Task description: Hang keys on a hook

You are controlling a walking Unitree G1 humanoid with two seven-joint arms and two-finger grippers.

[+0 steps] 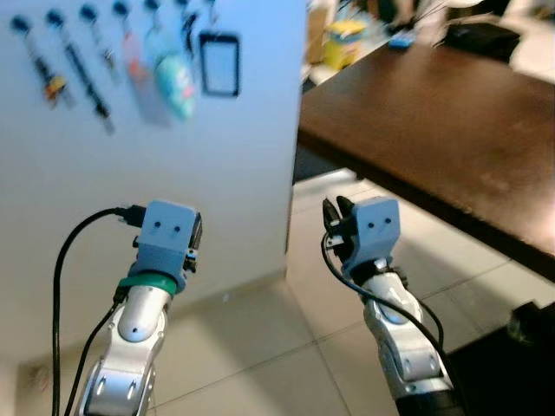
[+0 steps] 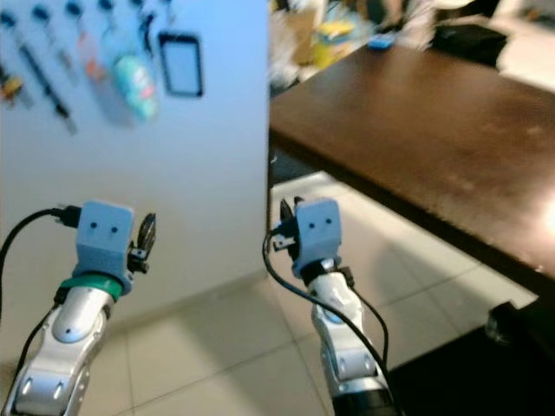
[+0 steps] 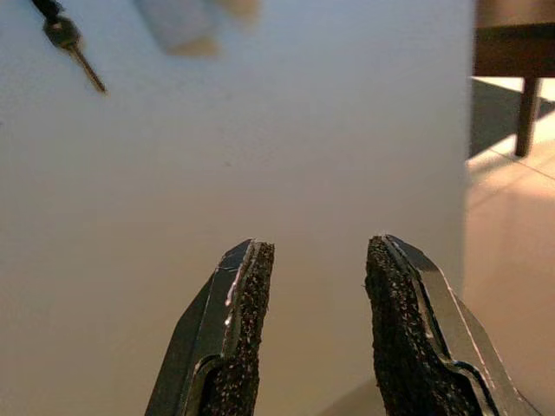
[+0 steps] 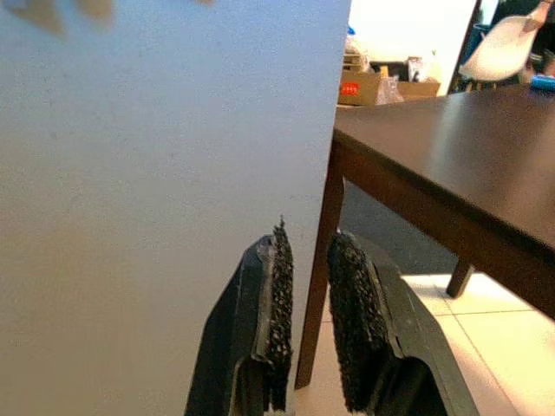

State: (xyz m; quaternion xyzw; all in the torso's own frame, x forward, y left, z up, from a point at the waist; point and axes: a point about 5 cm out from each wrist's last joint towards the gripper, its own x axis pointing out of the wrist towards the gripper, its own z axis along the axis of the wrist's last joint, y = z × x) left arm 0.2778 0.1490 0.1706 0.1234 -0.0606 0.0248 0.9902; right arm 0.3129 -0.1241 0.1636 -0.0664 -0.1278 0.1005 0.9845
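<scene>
Up on the white wall (image 1: 173, 165) at the far left, a row of dark hooks (image 1: 52, 17) runs along the top, and stuff hangs off them: a couple of keys on dark lanyards (image 1: 82, 69), a pale teal fob (image 1: 178, 87) and a dark rectangular tag (image 1: 219, 62). It's all a bit blurry, so I can't tell exactly what hangs from which hook. One key (image 3: 74, 50) shows on the wall in the left wrist view too.

Below that is the left gripper (image 3: 312, 286), raised in front of the wall with its blue housing facing the camera. Its two black fingers (image 3: 247, 321) stand apart with a clear gap and nothing between them, just bare wall behind.

Moving right, the right gripper (image 4: 305, 286) is up at about the same height, near the wall's corner edge. Its pads (image 4: 351, 312) are close together with only a narrow gap, and nothing is pinched there that I can see.

Further right, a dark brown table (image 1: 451, 113) stretches back, with some yellow and blue clutter (image 1: 342, 39) at its far end. Pale floor tiles (image 1: 260, 347) run under both arms.
</scene>
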